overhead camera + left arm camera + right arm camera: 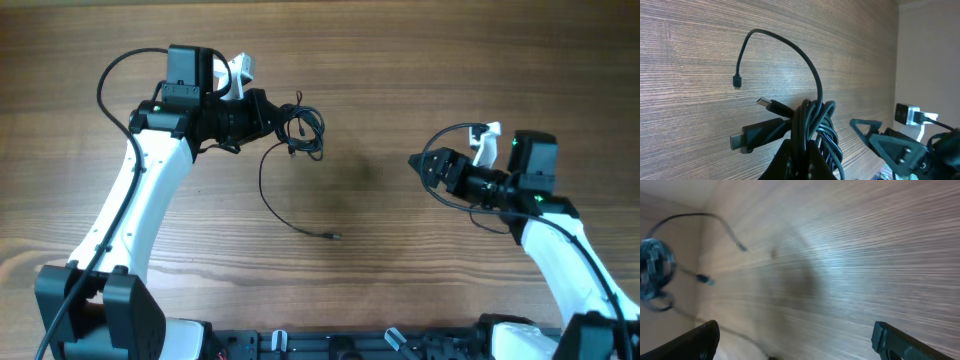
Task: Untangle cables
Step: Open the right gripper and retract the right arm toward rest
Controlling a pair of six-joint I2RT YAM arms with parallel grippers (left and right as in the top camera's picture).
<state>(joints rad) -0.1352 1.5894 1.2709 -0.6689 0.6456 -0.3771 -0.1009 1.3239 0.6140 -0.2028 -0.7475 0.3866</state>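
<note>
The white-and-black left arm rises from the near left corner and bends at the wrist, so the left gripper (283, 122) points right, slanting down over the brown wood-grain table (400, 70). Its jaws are clenched on a knot of thin black cords (305, 130). In the left wrist view the knot (812, 125) stands up from the fingers, with a silver-tipped plug (762, 102) and a broader black plug (747, 140) jutting out to the side. One loose strand (268, 190) curves down from the knot and ends in a small plug (333, 236) on the table.

Well apart to the right, the right arm reaches in from the near right corner. The right gripper (418, 162) points left toward the knot, its jaws spread wide and holding nothing. The right wrist view is blurred.
</note>
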